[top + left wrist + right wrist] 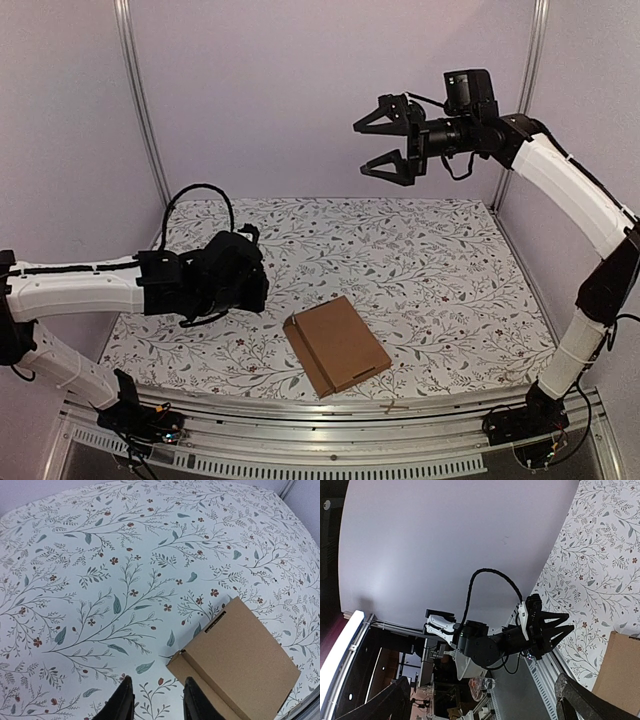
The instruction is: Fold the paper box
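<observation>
The paper box (336, 345) is a thin flat brown cardboard box lying closed on the floral table, near the front middle. It also shows in the left wrist view (240, 662) and at the right edge of the right wrist view (620, 672). My left gripper (262, 280) is open and empty, low over the table just left of the box; its fingertips (124, 700) frame bare cloth beside the box's corner. My right gripper (385, 140) is open and empty, raised high at the back right, pointing left.
The floral tablecloth (430, 260) covers the table. Purple walls with metal posts (140, 100) close in the back and sides. A metal rail (330, 415) runs along the near edge. The left arm (520, 635) shows in the right wrist view.
</observation>
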You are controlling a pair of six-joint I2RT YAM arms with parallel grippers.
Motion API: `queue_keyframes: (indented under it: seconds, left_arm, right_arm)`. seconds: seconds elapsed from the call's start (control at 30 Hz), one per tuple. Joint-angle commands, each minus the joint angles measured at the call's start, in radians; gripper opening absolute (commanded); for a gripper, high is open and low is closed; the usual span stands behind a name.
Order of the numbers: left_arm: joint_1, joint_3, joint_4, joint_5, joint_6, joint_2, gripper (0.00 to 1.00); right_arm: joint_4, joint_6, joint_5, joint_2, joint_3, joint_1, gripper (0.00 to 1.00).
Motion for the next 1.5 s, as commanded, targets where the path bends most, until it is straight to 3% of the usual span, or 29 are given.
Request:
queue_keyframes:
  seconds: [0.0,0.07,0.13,0.23,0.33,0.43,0.53,0.6,0.63,0.77,0.9,0.97,1.2,1.47]
  left_arm:
    - [-0.044,0.012,-0.057,-0.044,-0.024,-0.003,0.34]
    - [-0.068,0.012,-0.062,-0.056,-0.021,-0.011,0.34]
    - [-0.105,0.014,-0.054,-0.061,0.014,-0.017,0.34]
    - [-0.205,-0.003,0.031,-0.031,0.155,-0.010,0.33]
    - [-0.382,-0.073,0.196,-0.069,0.306,0.018,0.33]
    - [-0.467,-0.131,0.306,-0.089,0.365,0.075,0.34]
    - [-0.458,-0.156,0.354,-0.082,0.185,0.118,0.35]
    - [-0.454,-0.166,0.346,-0.130,0.016,0.136,0.37]
    - [-0.445,-0.162,0.293,-0.160,-0.120,0.144,0.41]
    - [-0.428,-0.218,0.194,-0.172,-0.496,0.140,0.47]
    - [-0.423,-0.432,0.456,-0.150,-0.722,0.063,0.54]
    - [-0.423,-0.486,0.514,-0.161,-0.764,0.035,0.56]
    - [-0.414,-0.466,0.412,-0.194,-0.834,0.051,0.56]
    - [-0.354,-0.507,0.684,-0.133,-0.786,0.146,0.59]
  right_arm:
    - [0.172,0.139,-0.076,-0.024,-0.061,0.000,0.99]
    - [0.185,0.129,-0.081,-0.037,-0.067,-0.003,0.99]
    - [0.180,0.015,-0.084,-0.063,-0.095,-0.008,0.99]
    - [0.083,-0.310,-0.052,-0.104,-0.187,-0.066,0.99]
    - [-0.098,-0.708,0.294,-0.138,-0.269,-0.114,0.99]
    - [-0.002,-1.024,0.668,-0.193,-0.443,-0.121,0.99]
    - [0.108,-1.005,0.813,-0.187,-0.577,-0.178,0.99]
    - [0.106,-0.955,0.556,-0.144,-0.616,-0.266,0.96]
    - [0.081,-0.948,0.523,-0.125,-0.620,-0.280,0.89]
    - [-0.040,-1.032,0.656,-0.119,-0.617,-0.146,0.85]
    - [-0.091,-1.047,0.727,-0.099,-0.644,-0.041,0.84]
    - [-0.090,-1.055,0.742,-0.081,-0.674,-0.008,0.83]
    - [-0.069,-1.054,0.765,0.031,-0.691,0.090,0.68]
    - [-0.072,-1.017,0.653,0.133,-0.682,0.149,0.59]
